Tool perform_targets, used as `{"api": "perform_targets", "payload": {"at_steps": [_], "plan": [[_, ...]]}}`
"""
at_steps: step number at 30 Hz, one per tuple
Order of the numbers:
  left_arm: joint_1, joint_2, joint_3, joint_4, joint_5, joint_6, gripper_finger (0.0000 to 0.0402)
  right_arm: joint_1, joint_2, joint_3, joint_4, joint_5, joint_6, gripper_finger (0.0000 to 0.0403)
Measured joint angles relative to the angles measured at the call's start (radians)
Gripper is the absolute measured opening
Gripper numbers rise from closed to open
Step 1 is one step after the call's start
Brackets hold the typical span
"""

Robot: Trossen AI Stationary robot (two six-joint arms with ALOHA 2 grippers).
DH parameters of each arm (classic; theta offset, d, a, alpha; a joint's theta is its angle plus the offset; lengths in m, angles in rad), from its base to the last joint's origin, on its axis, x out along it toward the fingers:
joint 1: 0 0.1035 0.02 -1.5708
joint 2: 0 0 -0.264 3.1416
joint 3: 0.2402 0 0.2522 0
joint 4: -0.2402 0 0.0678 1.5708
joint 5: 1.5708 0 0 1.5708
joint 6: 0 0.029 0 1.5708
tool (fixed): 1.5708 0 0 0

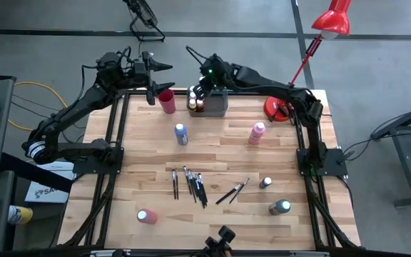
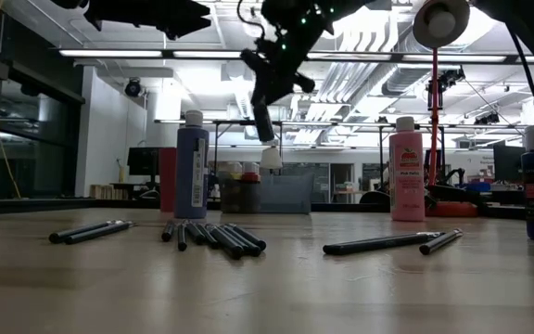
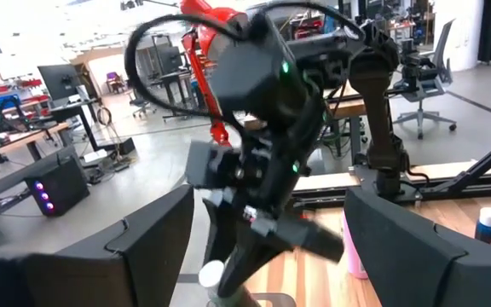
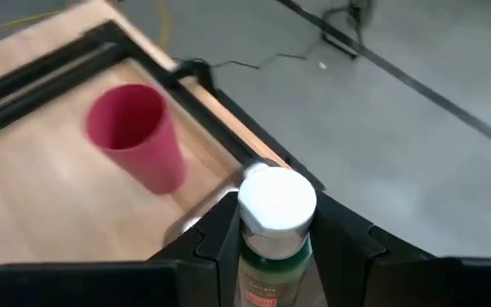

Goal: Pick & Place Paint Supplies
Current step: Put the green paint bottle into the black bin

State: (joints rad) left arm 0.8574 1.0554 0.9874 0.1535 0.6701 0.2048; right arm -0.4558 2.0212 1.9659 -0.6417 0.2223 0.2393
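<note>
Above the grey tray (image 1: 216, 104) at the surface's (image 1: 220, 153) twelve o'clock edge, the right hand (image 1: 204, 80) grips a green bottle (image 4: 271, 256) with a white cap, its fingers (image 4: 216, 239) pressed on both sides of the neck; in the low view the bottle hangs just over the tray. Several small bottles (image 1: 196, 100) already stand in the tray's nine o'clock end. The red cup (image 1: 167, 101) sits at nine o'clock of the tray, and the left hand (image 1: 154, 75) hovers near it with fingers spread wide and nothing between them. A blue bottle (image 1: 181, 134) and a pink bottle (image 1: 257, 133) stand mid-surface. Paintbrushes (image 1: 191, 183) lie in a loose cluster toward six o'clock, two more brushes (image 1: 232, 190) at their three o'clock. Two dark bottles (image 1: 273, 196) stand toward four o'clock; a pink-bodied one (image 1: 146, 215) is at seven o'clock.
</note>
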Motion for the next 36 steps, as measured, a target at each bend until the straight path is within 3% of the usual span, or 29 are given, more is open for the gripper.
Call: {"api": "perform_targets", "payload": {"at_steps": [12,21,36], "plan": [[0.0,0.0,0.0,0.0,-0.026,-0.004,0.0299,-0.003,0.0,-0.235,0.271,0.125,0.081,0.0109],[0.0,0.0,0.0,0.0,-0.034,-0.004,0.0299,-0.019,0.0,-0.324,0.399,0.197,0.082,0.0111],[0.0,0.0,0.0,0.0,-0.037,-0.009,0.0299,-0.057,-0.015,-0.333,0.321,0.06,-0.02,0.0112]]}}
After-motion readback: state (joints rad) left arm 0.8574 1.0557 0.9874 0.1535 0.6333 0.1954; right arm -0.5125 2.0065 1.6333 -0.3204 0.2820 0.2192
